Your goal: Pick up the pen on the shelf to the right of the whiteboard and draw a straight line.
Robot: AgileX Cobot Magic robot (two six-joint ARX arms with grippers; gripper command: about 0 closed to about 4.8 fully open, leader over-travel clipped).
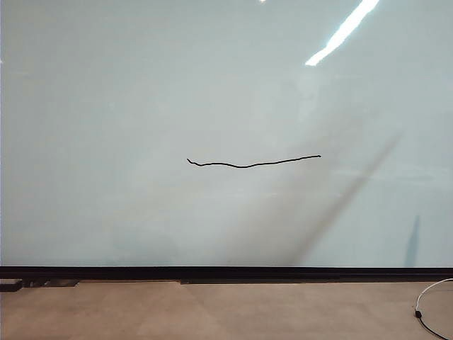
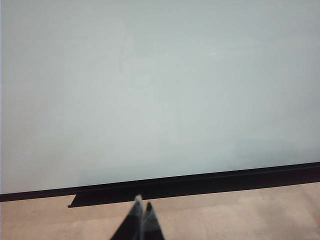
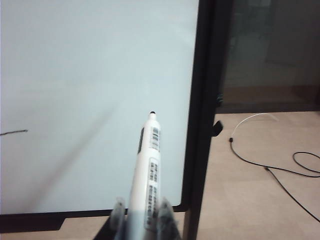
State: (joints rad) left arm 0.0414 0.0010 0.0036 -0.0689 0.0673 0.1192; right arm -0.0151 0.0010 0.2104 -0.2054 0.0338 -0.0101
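Across the scene, left to right:

Left gripper (image 2: 141, 204): seen only in its wrist view, tips pressed together with nothing between them; it is kept low and back, facing a bare stretch of the board above the black rail (image 2: 200, 182), probably parked out of the way since the task needs one arm.

Board (image 1: 106, 106): upright and glossy, filling the exterior view; no arm is seen in front of it.

Line (image 1: 251, 163): drawn near mid-board, roughly level but slightly wavy; the stroke looks finished, so the drawing step is judged done.

Pen (image 3: 147, 165): clamped by its lower barrel, tip forward and clear of the board, near the right edge frame (image 3: 202, 100), so no stray mark is made.

Right gripper (image 3: 142, 207): closed narrowly on the pen, off the surface.

Cable (image 3: 280, 165): lying loose on the floor beyond the frame, well apart from the pen.
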